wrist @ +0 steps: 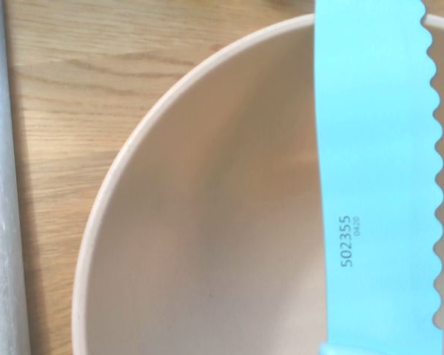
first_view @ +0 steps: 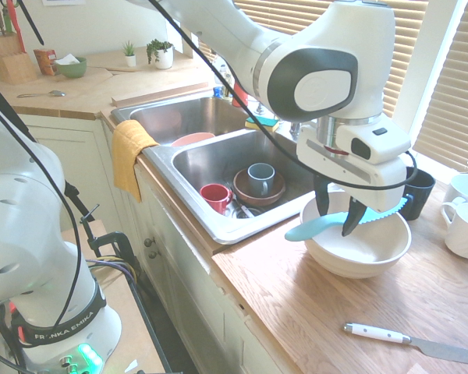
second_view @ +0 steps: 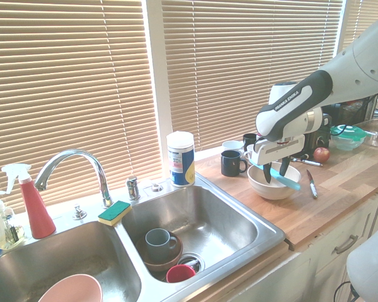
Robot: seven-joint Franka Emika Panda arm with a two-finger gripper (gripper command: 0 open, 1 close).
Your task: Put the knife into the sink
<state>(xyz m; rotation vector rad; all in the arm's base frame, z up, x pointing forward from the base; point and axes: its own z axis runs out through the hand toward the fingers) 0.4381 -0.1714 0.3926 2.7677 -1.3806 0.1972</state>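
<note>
My jaws [first_view: 339, 221] straddle the all-turquoise plastic knife [first_view: 339, 220] mid-length, partly closed; contact unclear. It lies across the white ceramic bowl [first_view: 359, 248] on the wooden table [first_view: 312, 312]. I judge it light, stiff, slick. Steel double sink [first_view: 218, 167] waits nearby.

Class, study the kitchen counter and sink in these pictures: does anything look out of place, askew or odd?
The turquoise knife lies slantwise across the white bowl, handle poking past the rim, with the gripper astride it. A white-handled knife lies loose near the counter's edge. A yellow cloth droops over the sink rim.
</note>
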